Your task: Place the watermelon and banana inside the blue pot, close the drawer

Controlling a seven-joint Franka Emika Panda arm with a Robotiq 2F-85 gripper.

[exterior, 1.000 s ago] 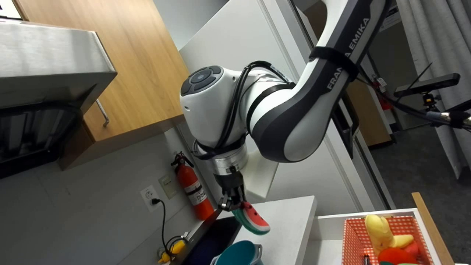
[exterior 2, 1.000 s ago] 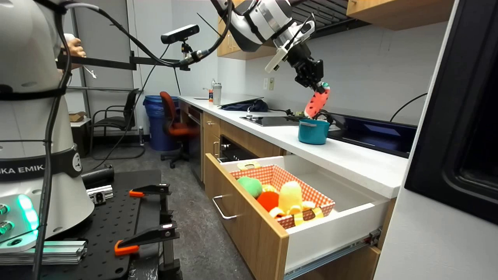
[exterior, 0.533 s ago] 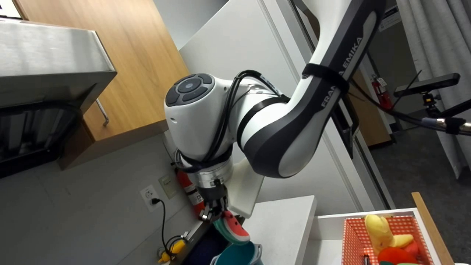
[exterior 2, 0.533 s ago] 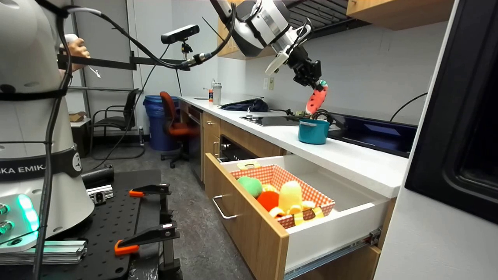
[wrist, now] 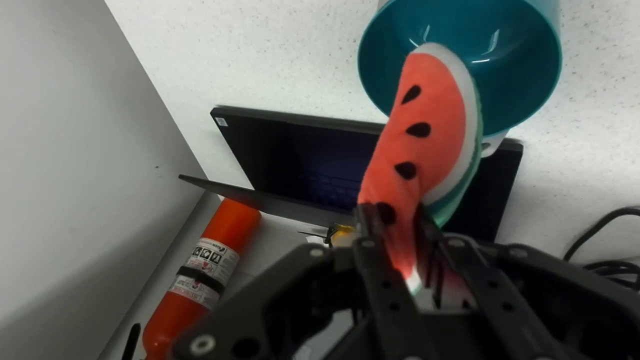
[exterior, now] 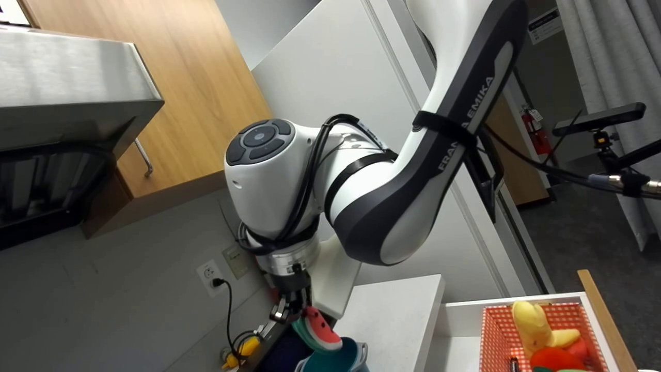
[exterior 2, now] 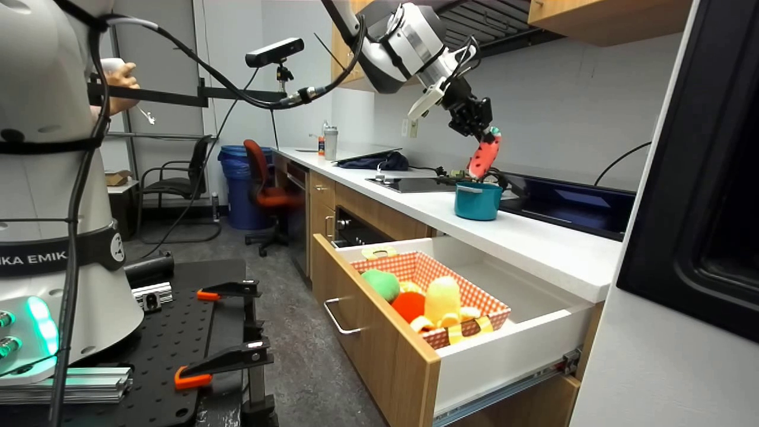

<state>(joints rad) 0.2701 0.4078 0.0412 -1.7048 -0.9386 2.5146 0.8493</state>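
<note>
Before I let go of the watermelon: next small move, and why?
I'd probably ease the tool a little toward the middle of the blue pot, without releasing: in the wrist view, the free end of the watermelon overlaps the opening, but its gripped end appears outside the rim, so letting go now might catch it there.

Red plush watermelon wedge (wrist: 432, 150), round teal pot (exterior 2: 477, 203)
Wedge is showing black seeds, white band, green rind.
</note>
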